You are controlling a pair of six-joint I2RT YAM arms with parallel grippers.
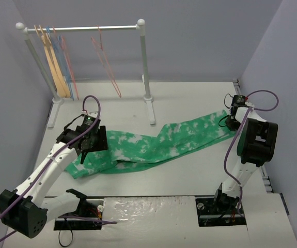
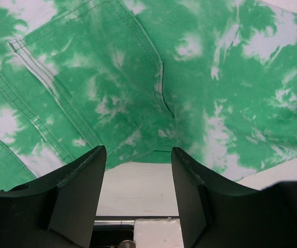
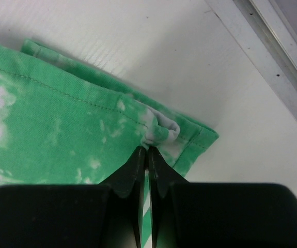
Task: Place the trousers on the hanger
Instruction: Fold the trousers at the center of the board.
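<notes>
- Trousers (image 2: 189, 77): cut off at left wrist view's top and sides.
- Hem fold (image 3: 161, 132): tip hidden between right gripper (image 3: 148, 152) fingertips.
- Hanger (image 1: 107, 64): hook too slender to resolve.

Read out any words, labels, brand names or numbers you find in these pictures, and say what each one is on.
None can be read.
No writing shows on the trousers, the rack or the table.
The left claw and the right claw carry no visible marking either.
</notes>
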